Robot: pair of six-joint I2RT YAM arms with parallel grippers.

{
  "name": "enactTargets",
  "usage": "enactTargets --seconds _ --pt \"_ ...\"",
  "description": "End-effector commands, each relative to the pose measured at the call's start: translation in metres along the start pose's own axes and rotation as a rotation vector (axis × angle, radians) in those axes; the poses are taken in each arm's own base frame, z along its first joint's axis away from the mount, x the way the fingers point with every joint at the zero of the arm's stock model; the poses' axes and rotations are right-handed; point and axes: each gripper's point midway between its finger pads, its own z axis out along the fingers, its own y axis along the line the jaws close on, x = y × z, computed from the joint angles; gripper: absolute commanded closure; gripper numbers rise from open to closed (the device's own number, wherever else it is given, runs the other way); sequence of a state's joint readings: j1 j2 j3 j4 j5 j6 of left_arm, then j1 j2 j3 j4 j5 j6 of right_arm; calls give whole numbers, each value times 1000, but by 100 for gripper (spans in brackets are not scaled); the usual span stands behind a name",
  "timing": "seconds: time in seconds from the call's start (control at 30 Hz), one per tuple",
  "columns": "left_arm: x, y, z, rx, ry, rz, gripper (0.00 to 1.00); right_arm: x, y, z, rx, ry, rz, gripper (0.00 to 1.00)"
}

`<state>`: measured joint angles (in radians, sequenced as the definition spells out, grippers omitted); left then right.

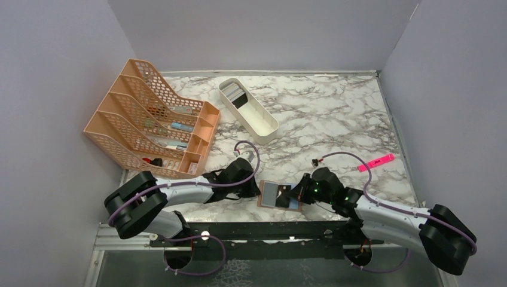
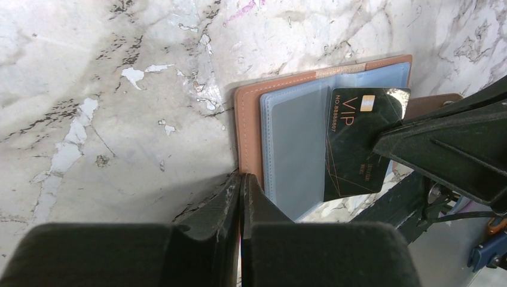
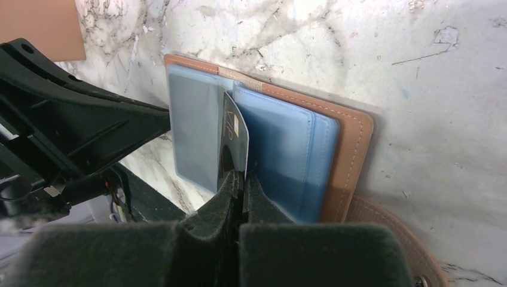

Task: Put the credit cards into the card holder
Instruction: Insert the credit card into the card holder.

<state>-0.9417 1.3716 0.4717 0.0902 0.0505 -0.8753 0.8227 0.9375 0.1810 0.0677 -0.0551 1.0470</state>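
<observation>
Marble tabletop (image 1: 335,119), plain grey walls (image 1: 54,72)

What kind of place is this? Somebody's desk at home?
Probably not a home: it looks like a robot test booth set up like a desk. Plain grey walls box in a marble-look table, two robot arms are bolted at its near edge, and an orange file rack stands on it.

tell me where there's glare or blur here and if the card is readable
left wrist view: the card is sharp, VIP readable, glare on its top corner; the near fingers are blurred. right wrist view: the card holder is crisp, the table washed out at top. top view: even light, soft shadows under the arms
</observation>
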Motion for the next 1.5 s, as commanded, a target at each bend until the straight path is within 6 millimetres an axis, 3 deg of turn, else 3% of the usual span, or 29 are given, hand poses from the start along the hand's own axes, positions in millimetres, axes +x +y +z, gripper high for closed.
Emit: enactTargets --seconds 0.0,0.4,0.73,0.9,1.1,1.23,1.3,1.47 --pt "25 44 -3 -151 65 9 93 18 -31 1 69 43 -33 99" --pt "27 38 -3 -129 78 16 93 26 -29 9 64 96 -23 99" --pt "26 32 -5 -111 68 10 93 23 -15 15 18 110 -71 99" --pt "20 28 -10 -97 33 4 93 21 -6 25 1 128 -94 99" --pt "23 38 -9 -133 26 -4 93 16 9 43 -22 142 -99 97" --pt "21 37 -8 -130 21 -1 93 12 15 52 -22 155 -129 90" --pt "20 37 -7 -132 18 7 94 10 8 52 54 176 -159 83" --pt "16 34 -9 -129 12 14 94 5 -1 37 127 171 -202 66"
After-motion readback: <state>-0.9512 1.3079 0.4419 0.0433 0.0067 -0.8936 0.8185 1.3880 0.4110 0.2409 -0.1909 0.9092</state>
